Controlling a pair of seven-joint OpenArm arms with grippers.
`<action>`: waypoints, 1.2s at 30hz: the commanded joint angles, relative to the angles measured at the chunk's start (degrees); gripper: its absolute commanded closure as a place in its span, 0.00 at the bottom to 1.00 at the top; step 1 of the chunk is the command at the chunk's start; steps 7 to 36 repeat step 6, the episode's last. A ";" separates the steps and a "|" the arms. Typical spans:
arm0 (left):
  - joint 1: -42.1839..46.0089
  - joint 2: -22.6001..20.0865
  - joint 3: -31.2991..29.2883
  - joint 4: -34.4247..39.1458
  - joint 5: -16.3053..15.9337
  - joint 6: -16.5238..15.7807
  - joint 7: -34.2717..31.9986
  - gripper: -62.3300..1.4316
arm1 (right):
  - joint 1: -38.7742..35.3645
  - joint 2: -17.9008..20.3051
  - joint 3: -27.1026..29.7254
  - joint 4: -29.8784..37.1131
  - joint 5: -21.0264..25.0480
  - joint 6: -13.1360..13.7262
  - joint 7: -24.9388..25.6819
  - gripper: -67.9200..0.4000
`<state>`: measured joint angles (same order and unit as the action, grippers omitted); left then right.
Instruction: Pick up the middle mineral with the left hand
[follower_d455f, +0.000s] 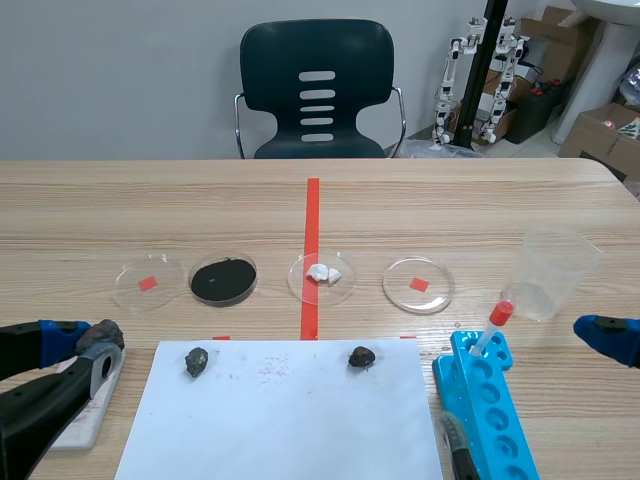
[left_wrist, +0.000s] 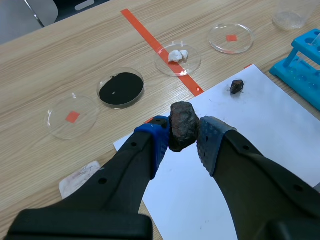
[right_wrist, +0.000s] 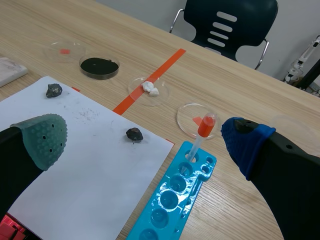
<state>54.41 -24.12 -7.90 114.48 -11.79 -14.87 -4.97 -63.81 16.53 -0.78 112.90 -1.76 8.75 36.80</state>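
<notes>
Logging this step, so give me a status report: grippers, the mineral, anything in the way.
Left gripper shut on the mineral, beside the white paper. Right gripper open, by the blue rack. Two other minerals on the paper; nothing blocking.

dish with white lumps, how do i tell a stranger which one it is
Beyond the white paper sheet runs a row of four clear dishes. It is the dish sitting on the red tape line, and the only one holding white lumps; its neighbours show black powder or a red square.
</notes>
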 joint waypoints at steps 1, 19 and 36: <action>0.00 0.26 0.11 0.87 -0.37 0.11 -1.01 0.79 | 0.15 -0.02 0.33 1.09 0.44 -0.20 0.70 0.04; 0.00 0.26 0.11 0.87 -0.37 0.11 -1.01 0.79 | 0.15 -0.02 0.33 1.09 0.44 -0.20 0.70 0.04; 0.00 0.26 0.11 0.87 -0.37 0.11 -1.01 0.79 | 0.15 -0.02 0.33 1.09 0.44 -0.20 0.70 0.04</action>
